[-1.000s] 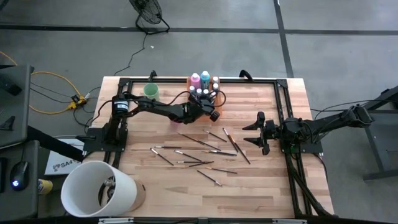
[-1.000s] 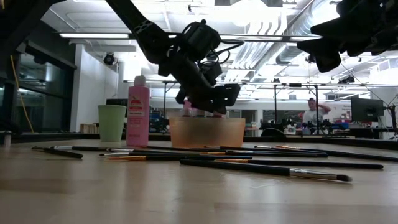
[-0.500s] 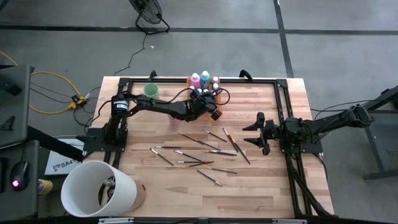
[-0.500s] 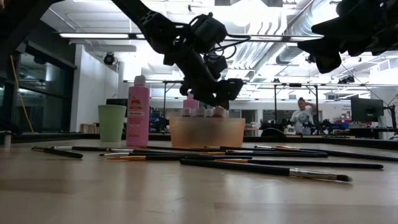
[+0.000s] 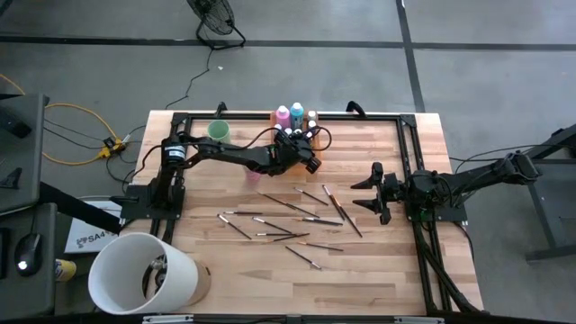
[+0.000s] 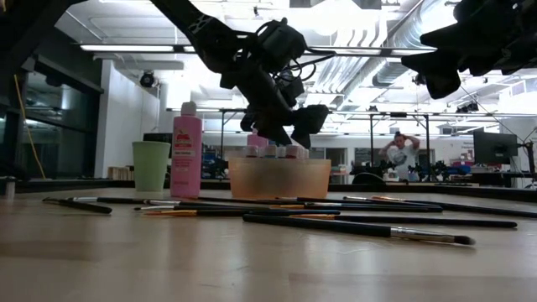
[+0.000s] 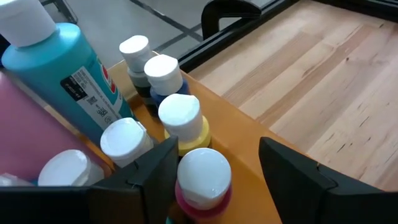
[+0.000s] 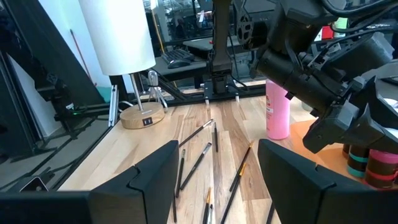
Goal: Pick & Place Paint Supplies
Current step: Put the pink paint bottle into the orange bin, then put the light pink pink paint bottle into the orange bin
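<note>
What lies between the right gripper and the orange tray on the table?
In the high view, only bare wood lies between the right gripper and the orange tray; the brushes lie nearer the front.

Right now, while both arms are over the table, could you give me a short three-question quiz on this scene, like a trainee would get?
1. True or false: the left gripper has its jaws on either side of a small white-capped bottle in the orange tray.
2. Where do the brushes lie? A) in the mint-green cup B) loose on the table C) in the tray
3. Fill in: the right gripper waits at the table's right side with its jaws ____.

Key: 1 true; 2 B; 3 open.
</note>
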